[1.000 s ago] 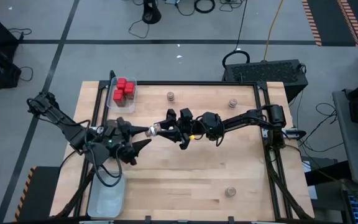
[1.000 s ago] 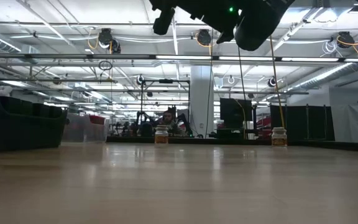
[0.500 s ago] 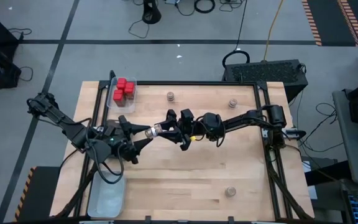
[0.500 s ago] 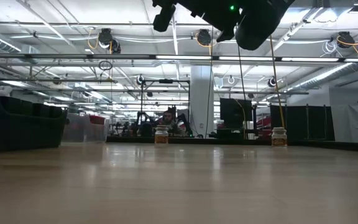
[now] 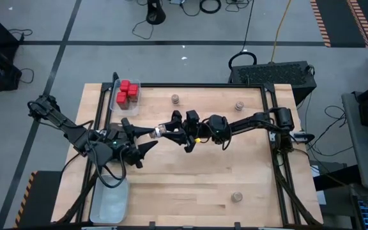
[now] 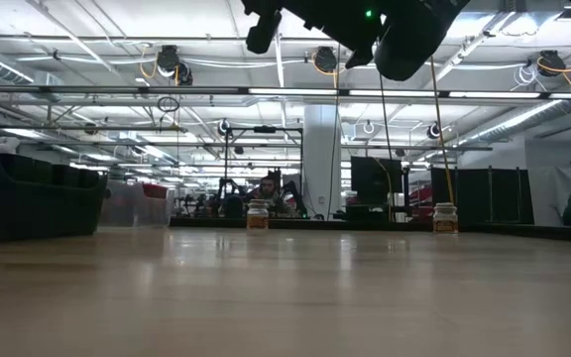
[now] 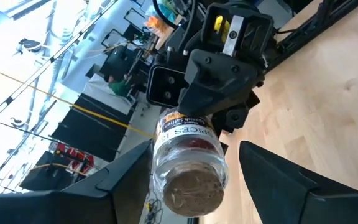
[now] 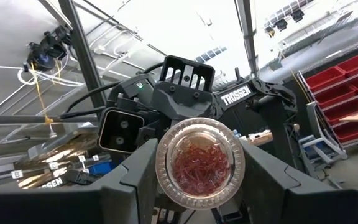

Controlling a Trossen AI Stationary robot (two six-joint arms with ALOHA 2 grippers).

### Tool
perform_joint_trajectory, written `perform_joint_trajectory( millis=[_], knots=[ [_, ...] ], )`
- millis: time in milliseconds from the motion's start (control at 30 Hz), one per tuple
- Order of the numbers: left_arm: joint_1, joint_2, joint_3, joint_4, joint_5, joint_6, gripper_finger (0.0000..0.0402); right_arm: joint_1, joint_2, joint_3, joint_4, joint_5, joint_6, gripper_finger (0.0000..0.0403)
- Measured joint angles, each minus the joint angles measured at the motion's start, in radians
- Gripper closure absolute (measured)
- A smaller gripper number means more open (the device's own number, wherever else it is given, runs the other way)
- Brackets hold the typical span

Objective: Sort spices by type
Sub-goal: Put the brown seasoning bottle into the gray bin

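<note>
Jar (image 5: 160, 133) lies horizontal, lid toward wide-open left end effector (image 5: 147, 140), clamped by right end effector (image 5: 168, 131).

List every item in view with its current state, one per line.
Held jar: in the air over the table, lying sideways, gripped by the right pincer.
Left pincer: open, its fingers on either side of the held jar's lid end, not closed on it.
Three other jars: upright on the table, apart.
Red tins: grouped in the clear tray.
Pale tray: contents unclear.
</note>
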Motion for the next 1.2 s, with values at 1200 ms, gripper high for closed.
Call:
perform_joint_trajectory(
  millis=[1200],
  knots=[
    [0.002, 0.000, 0.000, 0.000, -0.003, -0.003, 0.0229, 0.001, 0.000, 0.000, 0.016, -0.014, -0.019, 0.0217]
  ],
)
